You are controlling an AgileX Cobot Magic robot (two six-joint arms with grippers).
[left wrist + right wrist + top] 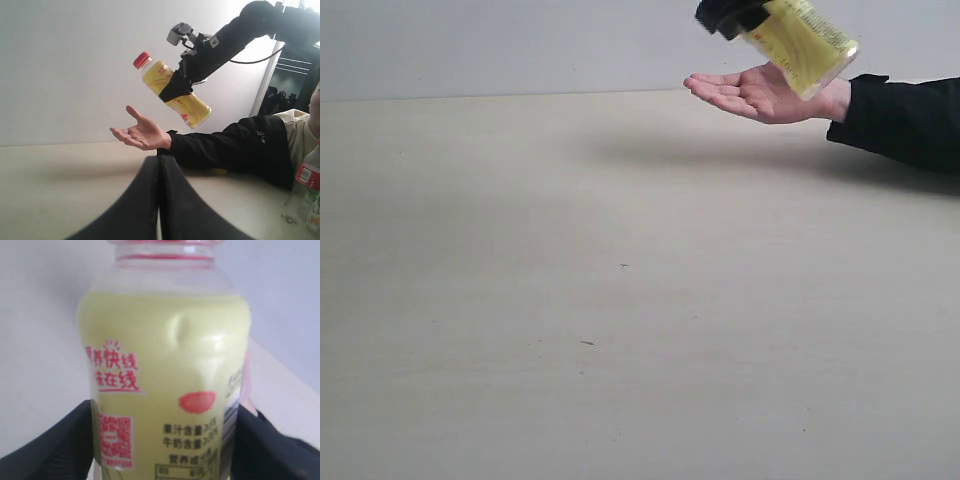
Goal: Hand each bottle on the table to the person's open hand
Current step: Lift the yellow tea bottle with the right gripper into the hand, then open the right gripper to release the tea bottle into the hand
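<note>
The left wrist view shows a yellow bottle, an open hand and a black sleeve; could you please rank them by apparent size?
1. black sleeve
2. yellow bottle
3. open hand
The sleeve reaches nearer the camera, so nearness may flatter it; the bottle only modestly outsizes the hand.

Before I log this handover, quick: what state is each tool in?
Left tool: shut, nothing in it.
Right tool: shut on the yellow plastic bottle with red cap, over the person's open hand.
</note>
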